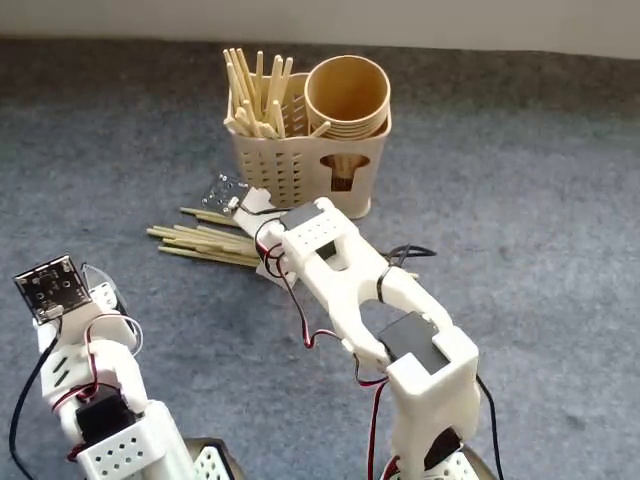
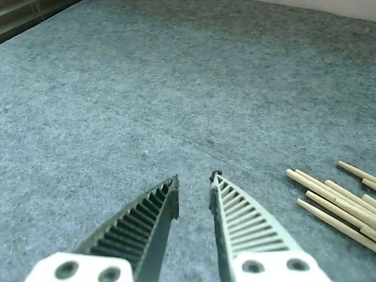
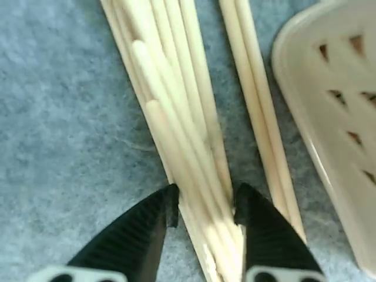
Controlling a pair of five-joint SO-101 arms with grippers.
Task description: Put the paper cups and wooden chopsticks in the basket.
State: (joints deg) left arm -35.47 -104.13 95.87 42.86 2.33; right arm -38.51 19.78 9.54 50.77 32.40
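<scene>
High view: the basket (image 1: 300,165) is a cream plastic caddy with slotted walls. It stands upright near the middle of the far edge of the grey, carpet-textured tabletop (image 1: 520,200). The paper cups (image 1: 347,95) are tan and nested into one stack, mouth up, in the basket's right half. I see several rims, but I cannot fix the count. In its left half a sheaf of pale wooden chopsticks (image 1: 255,95) stands on end and fans outward, about eight as far as I can tell. More chopsticks (image 1: 205,243) lie flat on the tabletop just on the near side of the basket, roughly parallel, with their ends toward the left edge. In the right wrist view I count about seven of them: a tight bundle of five or so and a pair just beside it, next to the basket's wall. My right arm (image 1: 340,270) stretches forward from the near edge with its wrist low over that pile. My right claw (image 3: 205,202) is parted, with its black tips set either side of the bundle, and nothing is lifted. My left arm (image 1: 80,350) sits folded at the near left corner. My left claw (image 2: 194,182) is angled over bare tabletop with a narrow gap between its tips, and it holds nothing.
</scene>
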